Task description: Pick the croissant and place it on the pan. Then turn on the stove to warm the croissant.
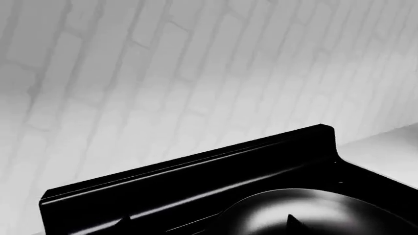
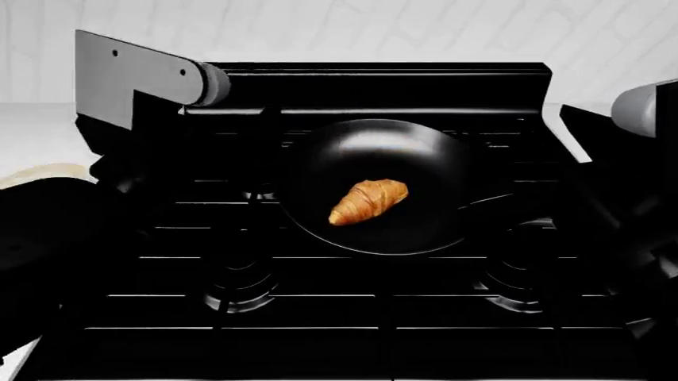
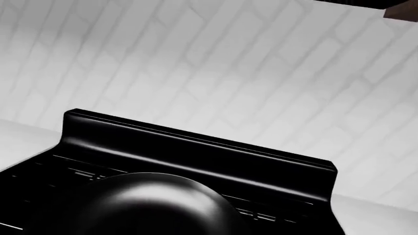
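The golden croissant (image 2: 367, 201) lies in the middle of the glossy black pan (image 2: 371, 143), which sits on the grates of the black stove (image 2: 350, 317). The pan's handle (image 2: 498, 200) points right. My left gripper (image 1: 207, 220) is open: only its two dark fingertips (image 1: 125, 218) show, wide apart, above the pan's rim (image 1: 313, 215) with nothing between them. My left arm (image 2: 138, 79) reaches in over the stove's left side and my right arm (image 2: 641, 111) over its right side. The right wrist view shows the pan (image 3: 150, 205) close below, but no fingers.
The stove's raised back guard (image 2: 382, 79) runs along a white tiled wall (image 2: 424, 32). Pale counter (image 2: 32, 127) flanks the stove on both sides. A cream plate's edge (image 2: 43, 171) shows at far left behind my left arm.
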`<state>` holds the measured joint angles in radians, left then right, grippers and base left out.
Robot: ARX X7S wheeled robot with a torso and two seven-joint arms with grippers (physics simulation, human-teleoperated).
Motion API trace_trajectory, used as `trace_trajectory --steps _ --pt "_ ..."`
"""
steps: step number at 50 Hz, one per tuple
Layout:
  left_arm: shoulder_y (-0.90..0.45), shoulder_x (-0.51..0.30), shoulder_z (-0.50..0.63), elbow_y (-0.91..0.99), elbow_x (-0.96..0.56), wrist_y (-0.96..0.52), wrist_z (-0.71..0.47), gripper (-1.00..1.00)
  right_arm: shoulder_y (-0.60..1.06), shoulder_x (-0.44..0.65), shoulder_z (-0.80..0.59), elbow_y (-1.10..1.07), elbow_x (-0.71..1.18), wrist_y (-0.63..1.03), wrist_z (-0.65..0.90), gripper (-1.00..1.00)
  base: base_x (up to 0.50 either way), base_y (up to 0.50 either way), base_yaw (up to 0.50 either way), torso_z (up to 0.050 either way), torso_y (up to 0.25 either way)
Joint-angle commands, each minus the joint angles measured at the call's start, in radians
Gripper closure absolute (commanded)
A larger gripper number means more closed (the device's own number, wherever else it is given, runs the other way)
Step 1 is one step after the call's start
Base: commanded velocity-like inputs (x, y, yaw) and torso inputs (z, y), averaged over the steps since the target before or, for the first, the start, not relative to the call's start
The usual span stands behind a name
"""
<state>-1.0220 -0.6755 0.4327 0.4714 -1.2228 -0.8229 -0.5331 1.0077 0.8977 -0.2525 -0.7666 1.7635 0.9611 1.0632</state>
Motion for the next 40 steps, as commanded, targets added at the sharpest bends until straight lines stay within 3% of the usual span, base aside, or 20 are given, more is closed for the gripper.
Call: trace_trajectory --steps 1,18,30,40 --pt "0.122 -0.076 -0.081 0.12 -0.015 0.065 -0.094 -1.0 -0.003 0.006 0.01 -0.036 0.032 -0.022 0.029 -1.0 0.0 0.0 0.0 0.0 0.0" --pt "0.264 -0.182 -0.16 0.257 -0.044 0.134 -0.107 -1.0 -0.011 -0.017 -0.011 -0.079 0.05 -0.034 0.06 -1.0 0.0 0.0 0.0 0.0 0.0" --pt "0.333 -0.214 -0.187 0.289 -0.057 0.165 -0.105 -1.0 -0.049 -0.028 0.002 -0.056 0.004 -0.054 0.04 -1.0 -0.01 0.0 0.0 0.0 0.0" --pt "0.344 -0.207 -0.18 0.289 -0.05 0.172 -0.091 -1.0 -0.047 -0.019 0.007 -0.064 0.013 -0.059 0.044 -1.0 -0.46 0.0 0.0 0.0 0.0"
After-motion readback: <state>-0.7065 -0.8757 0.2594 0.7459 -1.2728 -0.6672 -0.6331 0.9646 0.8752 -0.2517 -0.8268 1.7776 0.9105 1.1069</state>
